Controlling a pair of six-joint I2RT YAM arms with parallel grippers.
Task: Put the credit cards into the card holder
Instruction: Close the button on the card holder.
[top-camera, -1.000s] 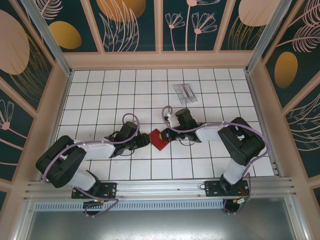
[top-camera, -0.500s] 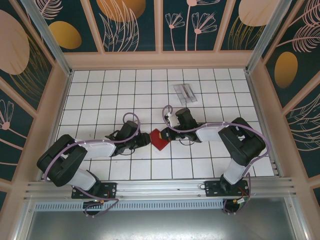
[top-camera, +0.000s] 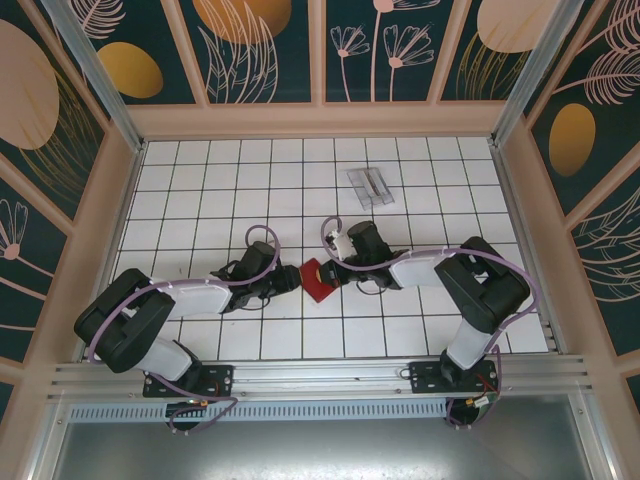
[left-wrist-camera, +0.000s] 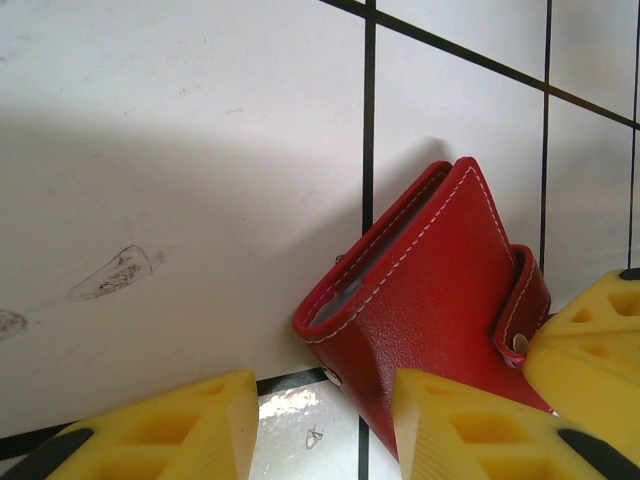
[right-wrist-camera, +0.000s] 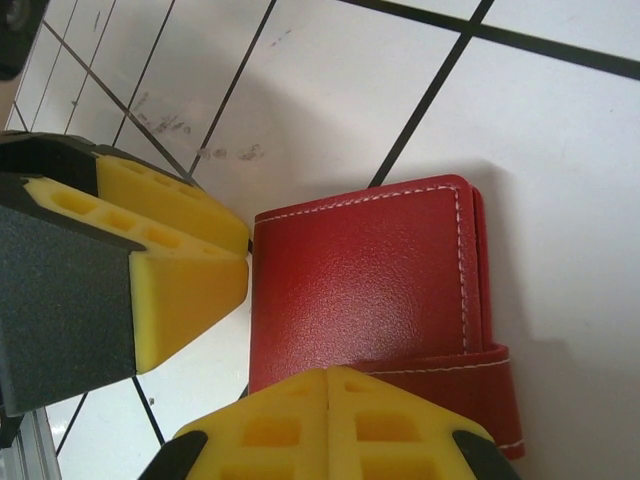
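The right pincer (top-camera: 333, 272) has edged a little left since a second ago and covers more of the card holder (top-camera: 313, 282), which has barely shifted and lies closed on the white-tiled bench (top-camera: 200, 180) between the two arms. Its fingertips (right-wrist-camera: 330, 420) are pressed together over the tab; I cannot tell whether they pinch it. The left pincer (left-wrist-camera: 325, 400) has stayed put, part-open and holding nothing, one finger (left-wrist-camera: 460, 420) against the card holder's left corner.

Red folding wallet (right-wrist-camera: 360, 290) in pebbled, faintly glossy leather with white stitching, on a smooth, scuffed white tiled table (left-wrist-camera: 180, 150); yellow finger pads (left-wrist-camera: 470, 430) look matt plastic
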